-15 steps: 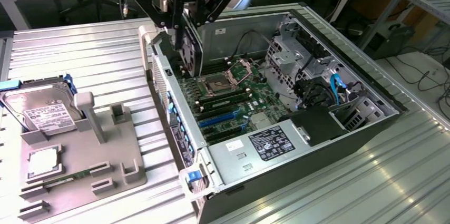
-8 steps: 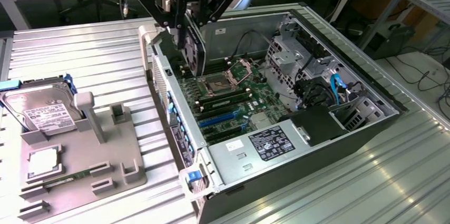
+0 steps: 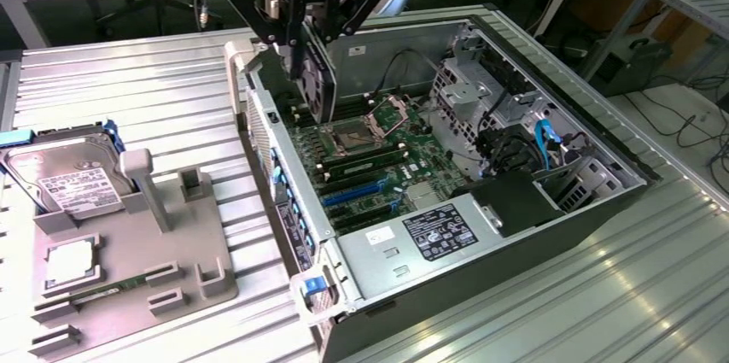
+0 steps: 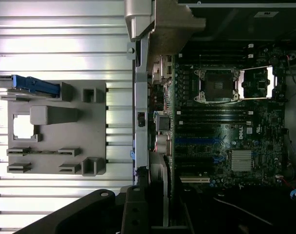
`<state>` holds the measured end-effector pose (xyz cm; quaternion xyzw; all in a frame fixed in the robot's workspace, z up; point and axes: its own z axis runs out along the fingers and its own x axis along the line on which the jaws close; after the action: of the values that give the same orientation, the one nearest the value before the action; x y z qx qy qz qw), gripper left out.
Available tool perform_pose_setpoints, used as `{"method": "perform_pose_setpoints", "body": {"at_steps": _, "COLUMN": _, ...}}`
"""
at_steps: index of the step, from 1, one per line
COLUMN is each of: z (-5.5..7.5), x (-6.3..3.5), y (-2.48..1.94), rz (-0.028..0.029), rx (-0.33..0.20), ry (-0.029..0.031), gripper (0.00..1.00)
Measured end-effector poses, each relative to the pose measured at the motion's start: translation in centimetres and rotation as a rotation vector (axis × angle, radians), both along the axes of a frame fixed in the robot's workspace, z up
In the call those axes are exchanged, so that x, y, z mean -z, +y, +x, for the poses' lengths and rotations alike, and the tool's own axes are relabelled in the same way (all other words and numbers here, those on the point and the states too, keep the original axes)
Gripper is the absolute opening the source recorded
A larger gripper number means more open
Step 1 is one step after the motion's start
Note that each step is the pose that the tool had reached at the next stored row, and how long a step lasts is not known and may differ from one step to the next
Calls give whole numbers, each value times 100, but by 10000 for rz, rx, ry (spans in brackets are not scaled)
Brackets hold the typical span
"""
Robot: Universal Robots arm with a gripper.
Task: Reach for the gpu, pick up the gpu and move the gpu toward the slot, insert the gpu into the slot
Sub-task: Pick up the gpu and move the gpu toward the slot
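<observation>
1. Gripper closed on gpu; card hangs upright below the fingers.
2. Gpu is up over the open pc case, above the mobo, approx over its rear edge; not seated in a slot.
3. Blue slots on mobo are lower in ext view, apart from the card.
4. Grey tray at ext view's left, beside case; hard drive and memory stick on it.

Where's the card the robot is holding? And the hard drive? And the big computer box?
graphics card (image 3: 336, 81), exterior view, on its dark flat face.
hard drive (image 3: 71, 184), exterior view, on its white label.
computer box (image 3: 399, 312), exterior view, on its dark outer wall.
</observation>
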<state>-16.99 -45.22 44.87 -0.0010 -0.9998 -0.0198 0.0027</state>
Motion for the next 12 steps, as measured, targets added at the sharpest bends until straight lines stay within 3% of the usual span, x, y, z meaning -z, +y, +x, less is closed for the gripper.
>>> {"method": "perform_pose_setpoints", "body": {"at_steps": 12, "z": 58, "x": 1, "y": 0, "rz": 0, "rx": 0, "ry": 0, "gripper": 28}}
